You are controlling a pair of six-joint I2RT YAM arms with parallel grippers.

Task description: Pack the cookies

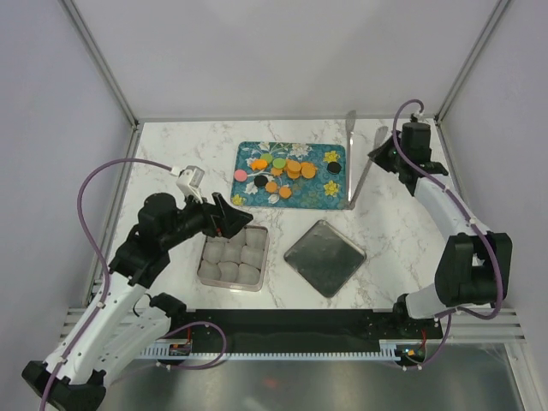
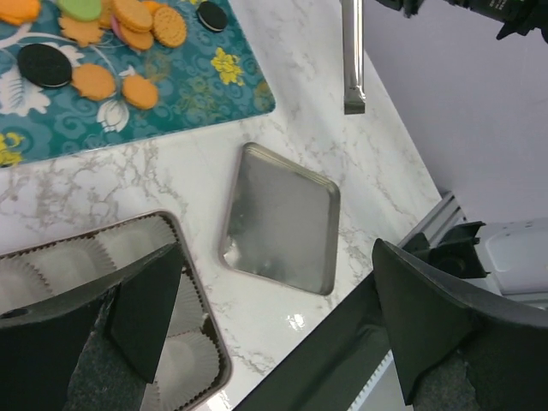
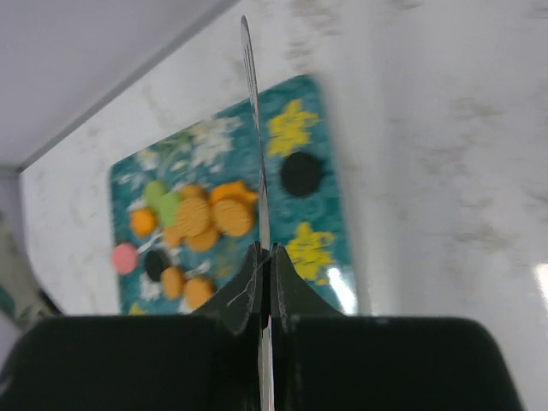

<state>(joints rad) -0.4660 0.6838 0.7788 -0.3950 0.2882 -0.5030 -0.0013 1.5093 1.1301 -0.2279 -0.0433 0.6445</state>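
- White marble-patterned table [image 1: 402, 248]: a teal floral tray [image 1: 301, 199] is laid at the centre rear, with a metal tin [image 1: 265, 257] and a square metal lid [image 1: 324, 257] placed nearer the arm bases.
- The cookies [image 1: 282, 171] are located on the tray. Most are orange and are clustered at its middle, with green ones at the rear of the cluster. One pink cookie [image 1: 241, 175] is set at the left edge and one black cookie [image 1: 334, 168] lies apart on the right.
- The tin is lined with white crinkled paper cups [image 1: 231, 257]. No cookie is seen in them.
- The lid is laid flat on the table, just right of the tin and apart from it.
- The left gripper [image 1: 227, 218] is held above the rear edge of the tin. In the left wrist view its fingers [image 2: 150, 308] are spread wide and nothing is held between them.
- The right gripper [image 3: 264, 265] is positioned at the right rear of the table. Its fingers are pressed together on metal tongs [image 1: 364, 171], which are seen edge-on in the right wrist view.
- The tongs are directed toward the rear wall.
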